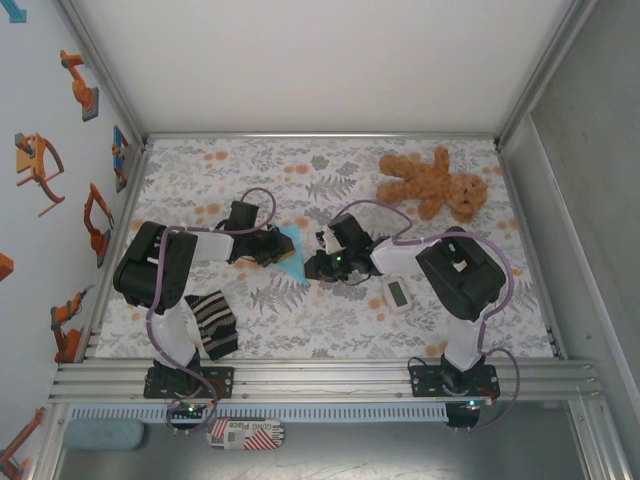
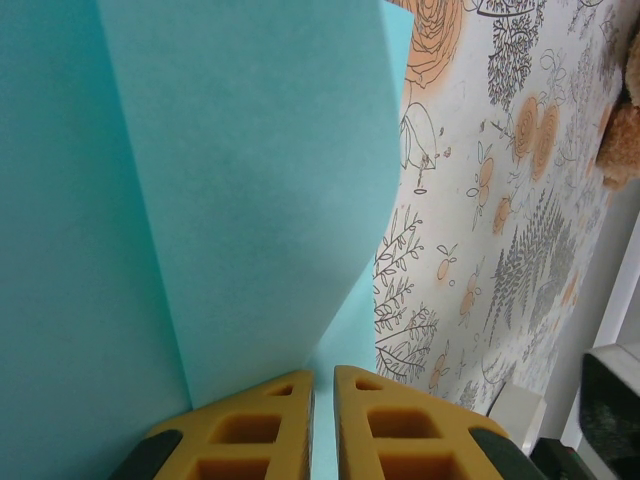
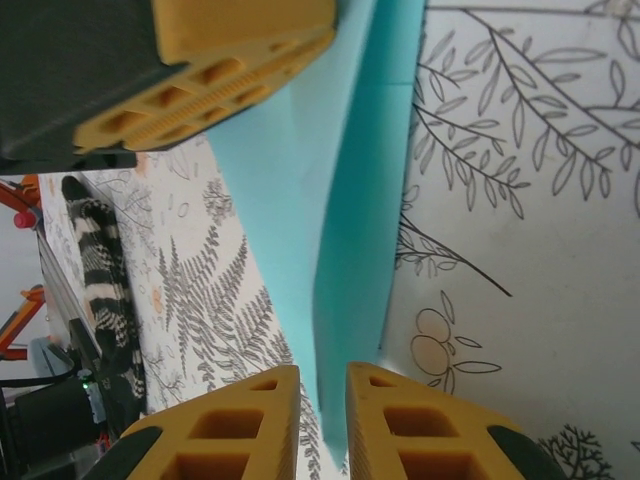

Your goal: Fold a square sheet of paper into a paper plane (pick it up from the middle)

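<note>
On the table [image 1: 330, 330], about midway between its left and right edges, the sheet of paper [image 1: 291, 254] stands lifted and half-folded. The left gripper [image 2: 322, 372] and right gripper [image 3: 323, 370] are both at it, jaws nearly closed. If they pinch it and pull apart or twist, the thin sheet could tear or crease crooked.

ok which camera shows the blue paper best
The left wrist view: the blue paper spreads across most of it, with a crease and a curling edge plain to see. In the right wrist view the blue paper shows as a narrow folded strip. From the top camera the blue paper is just a small triangle.
</note>
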Robot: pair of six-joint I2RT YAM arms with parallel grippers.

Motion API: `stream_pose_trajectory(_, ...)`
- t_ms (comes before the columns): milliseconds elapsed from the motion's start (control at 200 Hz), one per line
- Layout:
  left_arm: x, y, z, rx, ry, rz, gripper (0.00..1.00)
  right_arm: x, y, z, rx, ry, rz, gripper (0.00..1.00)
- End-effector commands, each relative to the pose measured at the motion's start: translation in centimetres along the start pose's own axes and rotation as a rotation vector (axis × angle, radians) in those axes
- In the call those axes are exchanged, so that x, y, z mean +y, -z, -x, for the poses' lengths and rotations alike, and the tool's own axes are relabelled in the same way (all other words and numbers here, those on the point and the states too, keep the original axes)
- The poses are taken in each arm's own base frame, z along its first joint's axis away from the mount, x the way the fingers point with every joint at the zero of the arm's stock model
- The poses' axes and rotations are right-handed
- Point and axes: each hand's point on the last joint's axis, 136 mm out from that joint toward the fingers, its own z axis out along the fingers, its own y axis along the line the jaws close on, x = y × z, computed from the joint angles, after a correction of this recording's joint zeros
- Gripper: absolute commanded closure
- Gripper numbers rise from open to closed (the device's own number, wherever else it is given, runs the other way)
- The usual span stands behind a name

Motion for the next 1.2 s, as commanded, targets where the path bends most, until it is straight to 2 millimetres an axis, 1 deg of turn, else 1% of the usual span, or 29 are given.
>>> stream_pose_trajectory(0,0.3,-0.2,-0.1,0.02,0.0,0.005,0.87,0.5,-0.3,-0.2,0.022,-0.003,0.019,0.83)
stream_pose_trajectory(190,0.4,-0.2,-0.1,0.023,0.004,0.008,0.87,0.0,-0.6,-0.4,0.033,-0.004,0.007,0.89)
stream_pose_trajectory(561,0.6,-0.3,-0.2,0.027,0.009,0.013,0.86,-0.6,-0.8,-0.6,0.045,-0.009,-0.011,0.89)
stream_pose_trajectory(651,0.6,-0.3,-0.3,0.029,0.009,0.013,0.86,0.0,0.0,-0.2,0.012,0.008,-0.016,0.86)
stream_pose_trajectory(726,0.6,-0.3,-0.3,0.029,0.009,0.015,0.86,0.9,1.3,0.7,-0.048,0.042,-0.03,0.85)
stream_pose_trajectory(796,0.5,-0.2,-0.2,0.029,0.005,0.015,0.86,0.6,2.2,1.2,-0.094,0.058,-0.075,0.84)
stream_pose_trajectory(856,0.5,-0.2,-0.3,0.032,0.004,0.015,0.86,0.2,2.5,1.6,-0.121,0.067,-0.106,0.84)
stream_pose_trajectory(941,0.4,-0.1,-0.3,0.031,0.001,0.014,0.86,0.9,2.8,2.1,-0.145,0.088,-0.097,0.84)
stream_pose_trajectory(1057,0.5,-0.2,-0.4,0.035,0.004,0.015,0.86,2.2,2.2,2.3,-0.128,0.113,-0.072,0.87)
stream_pose_trajectory(1192,0.5,-0.3,-0.3,0.035,0.009,0.016,0.86,2.8,0.7,1.9,-0.087,0.121,-0.059,0.91)
